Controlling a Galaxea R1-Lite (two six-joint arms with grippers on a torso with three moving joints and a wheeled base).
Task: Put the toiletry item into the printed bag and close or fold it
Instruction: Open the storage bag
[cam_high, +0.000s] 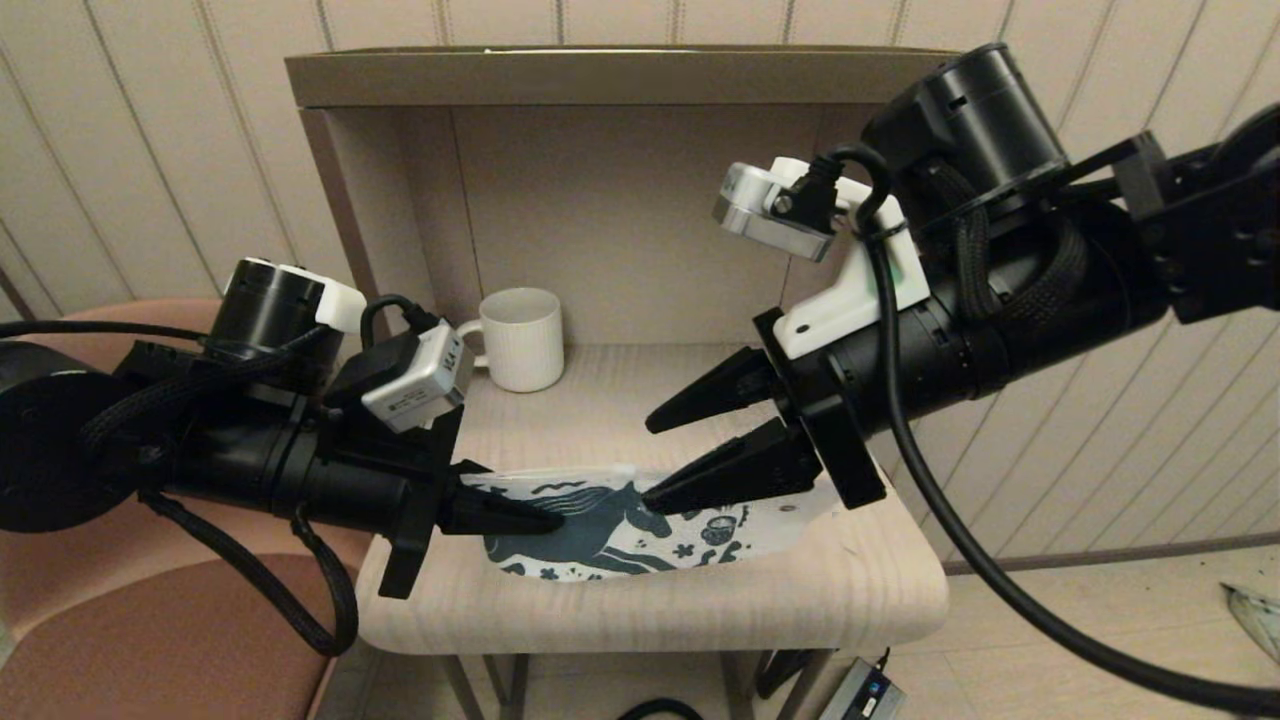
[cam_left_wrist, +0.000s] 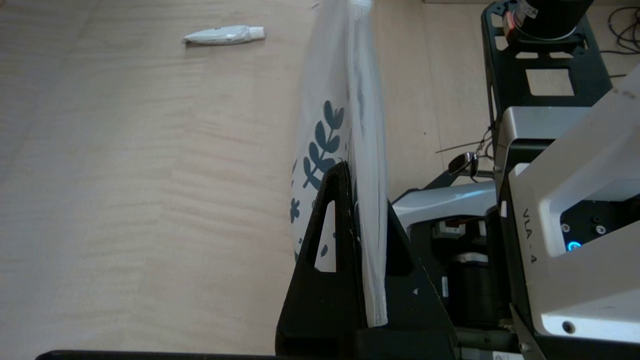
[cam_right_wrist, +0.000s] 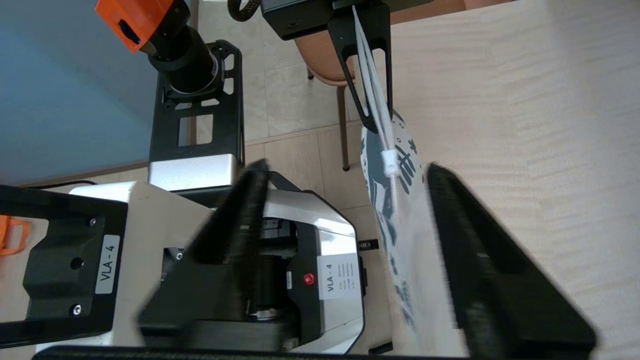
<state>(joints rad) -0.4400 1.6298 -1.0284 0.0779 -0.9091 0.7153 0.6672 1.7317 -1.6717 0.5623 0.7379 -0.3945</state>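
Printed bag (cam_high: 610, 525) ends hidden behind both arms (head view); right wrist view blurred.

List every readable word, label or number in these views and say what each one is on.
"VLA - 4": side of the white robot body, left wrist view.
"VLA - 4": black plate, right wrist view.
"VLA - 4": heads a white sticker there; its smaller lines are unreadable.
Camera label, head view: unreadable.
The printed bag shows pictures only.
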